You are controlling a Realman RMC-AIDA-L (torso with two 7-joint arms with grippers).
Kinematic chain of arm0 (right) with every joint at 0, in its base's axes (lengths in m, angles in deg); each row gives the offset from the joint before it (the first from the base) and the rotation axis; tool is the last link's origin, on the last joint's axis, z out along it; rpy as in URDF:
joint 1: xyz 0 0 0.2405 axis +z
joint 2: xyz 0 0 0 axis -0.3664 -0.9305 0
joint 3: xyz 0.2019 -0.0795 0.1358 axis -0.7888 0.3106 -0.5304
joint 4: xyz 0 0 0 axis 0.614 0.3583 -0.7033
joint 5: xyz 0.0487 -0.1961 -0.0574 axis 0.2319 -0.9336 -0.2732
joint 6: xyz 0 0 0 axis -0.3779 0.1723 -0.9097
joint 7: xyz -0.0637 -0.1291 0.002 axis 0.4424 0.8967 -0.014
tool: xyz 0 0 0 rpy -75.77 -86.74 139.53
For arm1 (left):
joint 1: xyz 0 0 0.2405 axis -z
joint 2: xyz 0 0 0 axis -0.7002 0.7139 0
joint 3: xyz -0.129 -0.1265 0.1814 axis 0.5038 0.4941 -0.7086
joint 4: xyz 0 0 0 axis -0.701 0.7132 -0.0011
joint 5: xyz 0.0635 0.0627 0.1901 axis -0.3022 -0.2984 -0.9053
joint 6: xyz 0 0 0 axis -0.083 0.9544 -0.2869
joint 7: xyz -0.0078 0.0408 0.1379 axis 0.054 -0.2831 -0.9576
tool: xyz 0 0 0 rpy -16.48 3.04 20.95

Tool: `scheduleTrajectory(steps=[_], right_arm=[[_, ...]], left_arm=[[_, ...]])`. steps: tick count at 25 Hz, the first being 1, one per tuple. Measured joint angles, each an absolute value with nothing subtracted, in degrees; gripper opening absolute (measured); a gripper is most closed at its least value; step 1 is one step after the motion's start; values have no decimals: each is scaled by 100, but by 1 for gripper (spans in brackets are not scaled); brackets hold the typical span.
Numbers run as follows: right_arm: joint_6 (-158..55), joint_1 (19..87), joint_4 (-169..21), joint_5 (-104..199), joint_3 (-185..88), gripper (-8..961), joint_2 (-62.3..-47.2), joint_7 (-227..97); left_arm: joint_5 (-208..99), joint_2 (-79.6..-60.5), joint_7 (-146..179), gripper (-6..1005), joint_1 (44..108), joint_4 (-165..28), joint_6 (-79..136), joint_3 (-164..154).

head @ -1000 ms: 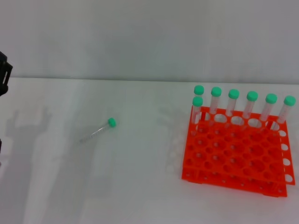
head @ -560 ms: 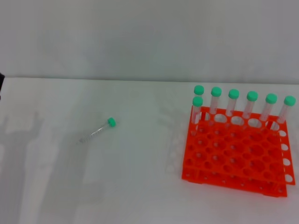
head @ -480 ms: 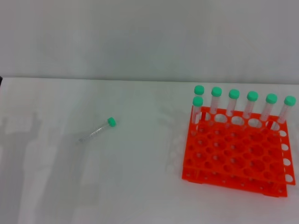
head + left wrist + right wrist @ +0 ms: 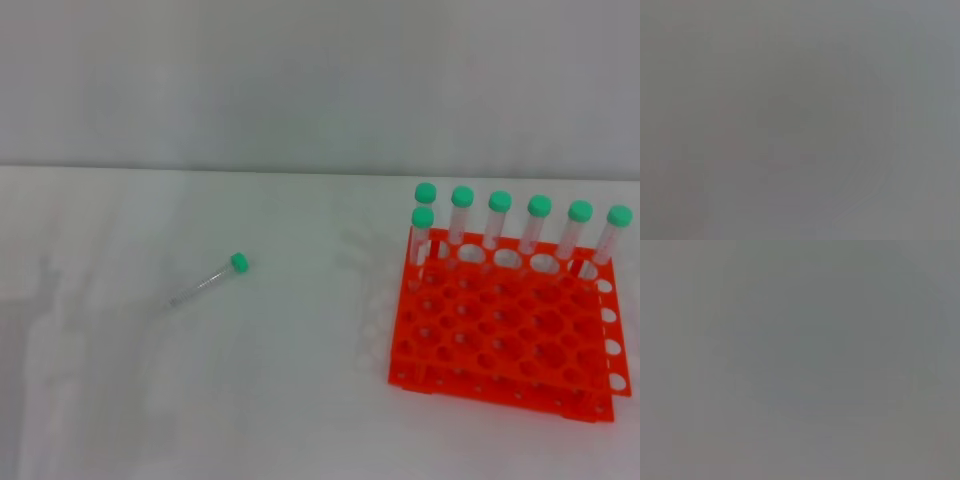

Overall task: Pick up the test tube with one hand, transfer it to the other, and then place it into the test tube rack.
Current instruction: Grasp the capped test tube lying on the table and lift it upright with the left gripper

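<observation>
Tube (image 4: 209,279) lies flat on the tabletop (image 4: 280,400), left of centre, cap (image 4: 239,262) pointing toward the far right, body trailing near-left. Nothing touching it. Well apart from the rack (image 4: 510,330), which sits at the right.

Lying on its side in open space means a pincer can likely come straight down across the body. The diagonal lie means the wrist would need to turn to match.

Rack holds seven capped tubes (image 4: 539,225): six in the back row, one (image 4: 422,232) in the second row at the left end. All upright, leaning slightly back. Loading looks to run back-to-front, so my guess for the next slot is the second row, beside the lone tube. The other holes are open.

Count: one loose tube, seven racked, one rack.

The right pincer isn't visible in the head view; both wrist views show only blank grey. The left is released; can't tell whether the right is released or clenched. Pickup not started; handover and placement remain.
</observation>
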State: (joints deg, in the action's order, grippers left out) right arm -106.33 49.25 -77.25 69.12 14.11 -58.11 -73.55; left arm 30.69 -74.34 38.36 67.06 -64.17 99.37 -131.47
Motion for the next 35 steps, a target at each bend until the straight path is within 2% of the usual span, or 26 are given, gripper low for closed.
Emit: scheduleTrajectory(steps=[3, 5, 9, 13, 20, 24, 27, 28, 29, 31, 35], right_arm=[[-10633, 4931, -7730, 6912, 1408, 860, -5799, -7349], [-10634, 4926, -7741, 6911, 1381, 860, -5793, -7349], [-10625, 4962, -7756, 6928, 1260, 860, -5774, -7347], [-10629, 4967, -7759, 6932, 1248, 860, -5770, -7336], [-10589, 4952, -7754, 6981, 1240, 860, -5762, -7336], [-10582, 4935, -7726, 6983, 1240, 860, -5760, -7334], [-10582, 4928, -7717, 6983, 1241, 860, -5758, -7333], [-10582, 4928, -7719, 6983, 1241, 860, -5760, -7333], [-10582, 4928, -7723, 6983, 1241, 860, -5762, -7332], [-10581, 4943, -7727, 6983, 1241, 860, -5763, -7331], [-10580, 4975, -7744, 6981, 1249, 860, -5765, -7330]], left_arm=[[3047, -7402, 4032, 890, 6656, -6425, 9920, -13145], [2849, -7279, 4486, 890, 6686, -6487, 9911, -13157], [1822, -6782, 6505, 889, 6967, -7137, 9854, -13166], [1019, -6447, 8347, 889, 7556, -8422, 9891, -13523], [536, -6232, 10065, 886, 8342, -10521, 9866, -16385], [-587, -6156, 10942, 883, 8885, -11239, 9803, -16526], [-1871, -5959, 11708, 881, 9388, -11554, 9849, -16467], [-1871, -5959, 11708, 880, 9388, -11554, 9849, -16467], [-2938, -5798, 12233, 880, 9792, -11679, 9987, -16432], [-3661, -5711, 12509, 878, 10107, -11734, 10106, -16411], [-4876, -5671, 12972, 875, 10680, -11925, 10143, -16382]])
